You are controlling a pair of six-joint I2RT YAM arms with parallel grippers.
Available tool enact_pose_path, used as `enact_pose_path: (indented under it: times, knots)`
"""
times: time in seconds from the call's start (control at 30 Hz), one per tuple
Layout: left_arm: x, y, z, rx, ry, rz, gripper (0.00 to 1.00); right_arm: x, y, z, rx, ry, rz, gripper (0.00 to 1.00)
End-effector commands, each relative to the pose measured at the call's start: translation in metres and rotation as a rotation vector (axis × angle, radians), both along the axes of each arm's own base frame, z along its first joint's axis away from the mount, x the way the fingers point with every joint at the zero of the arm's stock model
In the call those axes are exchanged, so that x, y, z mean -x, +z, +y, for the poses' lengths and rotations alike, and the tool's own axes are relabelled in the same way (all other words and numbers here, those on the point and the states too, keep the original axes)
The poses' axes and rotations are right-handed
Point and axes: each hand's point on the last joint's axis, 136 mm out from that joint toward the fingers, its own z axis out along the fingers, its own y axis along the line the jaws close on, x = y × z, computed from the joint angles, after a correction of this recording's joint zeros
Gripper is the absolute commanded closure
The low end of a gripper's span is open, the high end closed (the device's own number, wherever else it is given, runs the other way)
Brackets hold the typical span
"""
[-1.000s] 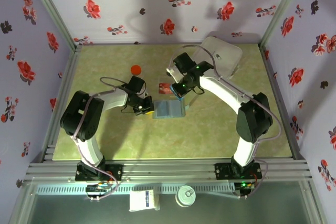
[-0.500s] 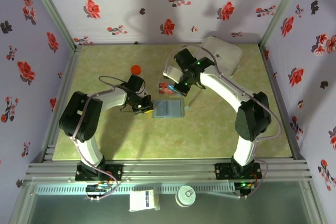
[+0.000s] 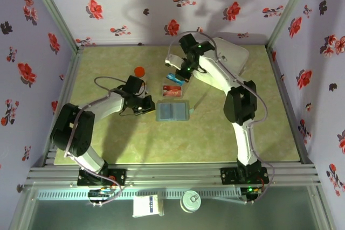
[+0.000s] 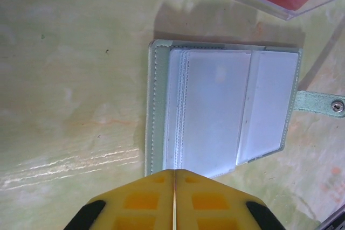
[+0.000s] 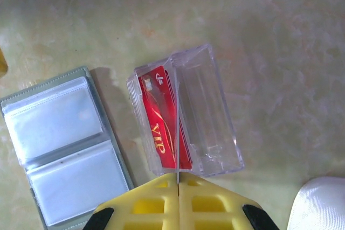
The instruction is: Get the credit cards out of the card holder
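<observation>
Closed left gripper (image 4: 175, 197) sits beside the grey-blue bifold card holder (image 4: 215, 111); closed right gripper (image 5: 177, 187) hovers beyond it over thin red credit cards (image 5: 159, 122).

Gold "VIP" reads on the red card (image 5: 159, 127) in the clear box (image 5: 211, 116) just beside the card holder (image 5: 125, 171). I can't fully read its white digits, mostly 8s.

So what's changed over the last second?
The right gripper, shut, moved away from the card holder to the far side of the clear box. The left gripper, shut, backed slightly left from the holder's edge. Holder, box and orange disc stayed put.
</observation>
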Motion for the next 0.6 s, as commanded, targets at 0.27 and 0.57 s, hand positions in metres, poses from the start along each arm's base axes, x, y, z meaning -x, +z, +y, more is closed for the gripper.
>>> enact_pose_path:
  times: [0.27,0.57]
  knots:
    - [0.003,0.0,0.018,-0.034,0.018,-0.01,0.91,-0.02,-0.018,-0.003,0.029,0.064,0.018,1.0]
    - [0.003,-0.006,0.022,-0.042,0.028,0.008,0.91,-0.022,-0.035,0.001,0.029,0.089,0.039,1.0]
